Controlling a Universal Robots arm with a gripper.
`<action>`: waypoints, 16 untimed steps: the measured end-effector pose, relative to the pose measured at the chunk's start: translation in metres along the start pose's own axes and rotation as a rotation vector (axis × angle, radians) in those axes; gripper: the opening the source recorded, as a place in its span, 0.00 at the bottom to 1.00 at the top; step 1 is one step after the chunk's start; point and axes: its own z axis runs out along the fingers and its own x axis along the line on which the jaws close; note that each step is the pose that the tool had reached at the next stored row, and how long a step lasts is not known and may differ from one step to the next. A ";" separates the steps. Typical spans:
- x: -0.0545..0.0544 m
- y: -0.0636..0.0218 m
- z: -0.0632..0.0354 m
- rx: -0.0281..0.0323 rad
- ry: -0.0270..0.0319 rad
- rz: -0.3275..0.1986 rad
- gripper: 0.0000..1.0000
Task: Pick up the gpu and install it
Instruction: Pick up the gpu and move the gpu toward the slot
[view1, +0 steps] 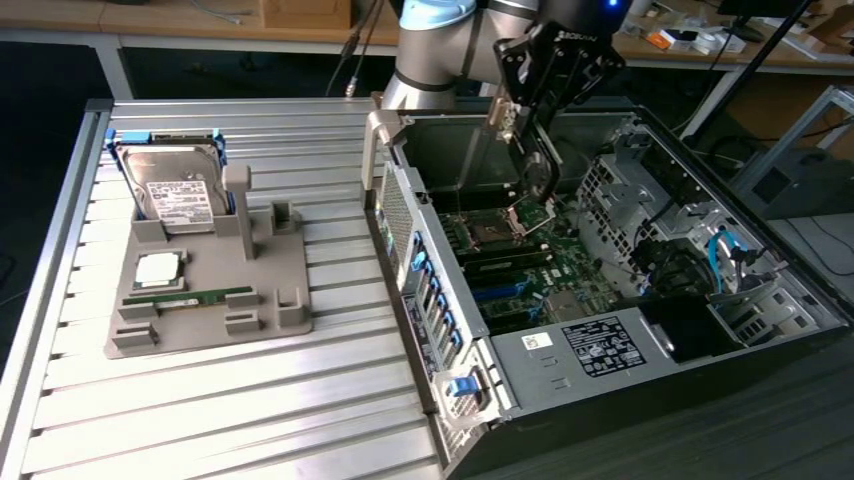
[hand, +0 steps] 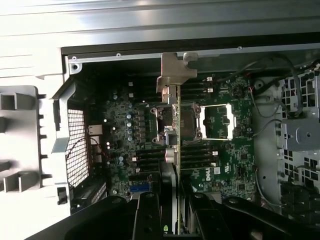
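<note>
Tool (hand: 174, 200) clamped on gpu (hand: 174, 115), card edge-on above motherboard (hand: 125, 125) inside open case (view1: 441, 290), hard drive (view1: 180, 195) upright in grey holder (view1: 274, 290) on bench (view1: 240, 400)

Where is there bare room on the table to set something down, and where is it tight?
Free: the slatted table on the camera side of the grey fixture, across to the computer case; also the strip between them. Crowded: inside the case, where the end effector holds the gpu over the motherboard.
</note>
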 end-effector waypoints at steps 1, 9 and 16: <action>0.000 0.0000 0.0001 0.0000 0.0000 0.000 0.27; -0.005 0.0000 0.0016 -0.0001 0.0000 0.000 0.27; -0.009 0.0001 0.0030 -0.0001 0.0000 0.000 0.27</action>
